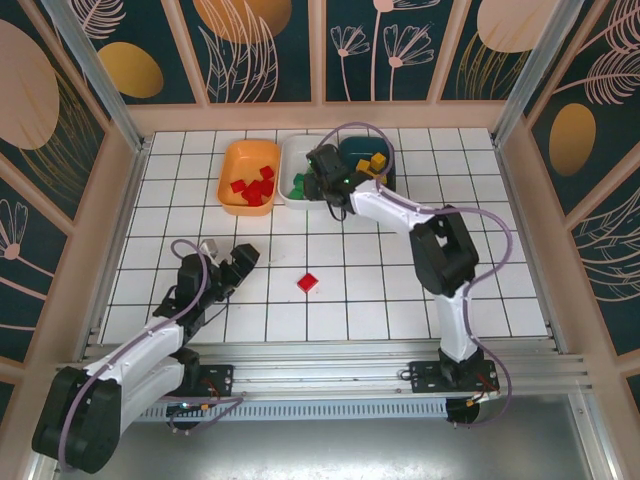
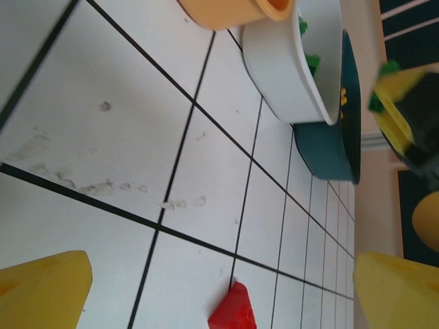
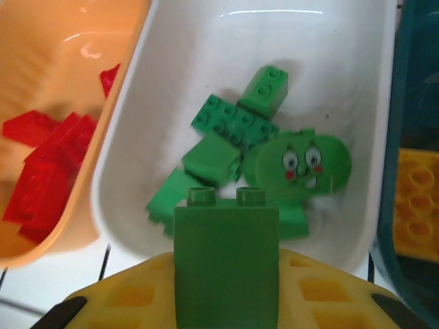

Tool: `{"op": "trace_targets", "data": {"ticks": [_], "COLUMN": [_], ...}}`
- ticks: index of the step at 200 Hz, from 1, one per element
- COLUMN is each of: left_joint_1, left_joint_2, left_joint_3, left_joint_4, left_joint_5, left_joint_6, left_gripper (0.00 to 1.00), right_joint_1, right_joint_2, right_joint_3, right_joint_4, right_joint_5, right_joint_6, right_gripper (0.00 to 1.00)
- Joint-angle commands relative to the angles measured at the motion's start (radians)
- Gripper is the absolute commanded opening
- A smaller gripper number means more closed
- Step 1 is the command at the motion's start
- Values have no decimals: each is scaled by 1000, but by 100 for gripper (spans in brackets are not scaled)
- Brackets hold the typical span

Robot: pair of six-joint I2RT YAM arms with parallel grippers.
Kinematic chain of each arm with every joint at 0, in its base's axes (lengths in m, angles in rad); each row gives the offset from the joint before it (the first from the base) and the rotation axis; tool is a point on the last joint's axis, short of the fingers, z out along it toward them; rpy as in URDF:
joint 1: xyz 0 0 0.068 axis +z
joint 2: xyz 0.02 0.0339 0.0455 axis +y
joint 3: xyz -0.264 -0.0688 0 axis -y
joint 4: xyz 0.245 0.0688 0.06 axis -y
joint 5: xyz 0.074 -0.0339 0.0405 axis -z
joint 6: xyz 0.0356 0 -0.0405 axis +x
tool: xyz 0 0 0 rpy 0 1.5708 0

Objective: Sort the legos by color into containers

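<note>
Green brick (image 3: 226,247), studs up, is seen pinched between the yellow fingers (image 3: 123,301) of the right hand (image 3: 226,291) at bottom centre of the right wrist frame, over the near rim of the white bin (image 3: 309,55). Loose green bricks (image 3: 223,130) and a green face piece (image 3: 298,164) are noted lying in that bin. Red bricks (image 3: 41,178) are recorded in the orange bin (image 3: 113,89) at frame left. A yellow brick (image 3: 418,205) is recorded in the teal bin (image 3: 411,82) at the right edge.

Top frame: the three bins are lined up side by side at upper centre. The left hand (image 1: 235,262) is seen at lower left with fingers spread wide. One red brick (image 1: 308,283) is seen lying on the bench (image 1: 400,290) at centre frame, just right of that hand.
</note>
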Motion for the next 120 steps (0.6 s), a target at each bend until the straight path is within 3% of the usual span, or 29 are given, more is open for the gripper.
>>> {"op": "trace_targets", "data": {"ticks": [1, 30, 58, 93, 120], "left_joint_1": [-20, -57, -147, -327, -484], "left_joint_2": [25, 42, 86, 281, 468], "left_joint_3": [52, 121, 216, 425, 595], "left_joint_4": [38, -33, -151, -400, -587], "left_joint_5": [63, 70, 8, -155, -357], "left_joint_6": [53, 136, 255, 461, 596], "left_gripper": [96, 95, 92, 89, 87], "right_joint_1": [-7, -16, -11, -6, -34], "right_joint_2": [63, 64, -21, -251, -446], "right_joint_3": [129, 187, 133, -162, -476], "right_joint_4": [-70, -92, -72, 53, 170], "right_joint_5": [-14, 16, 41, 43, 61], "right_joint_6": [-58, -73, -74, -24, 28], "right_gripper": [42, 64, 67, 68, 68]}}
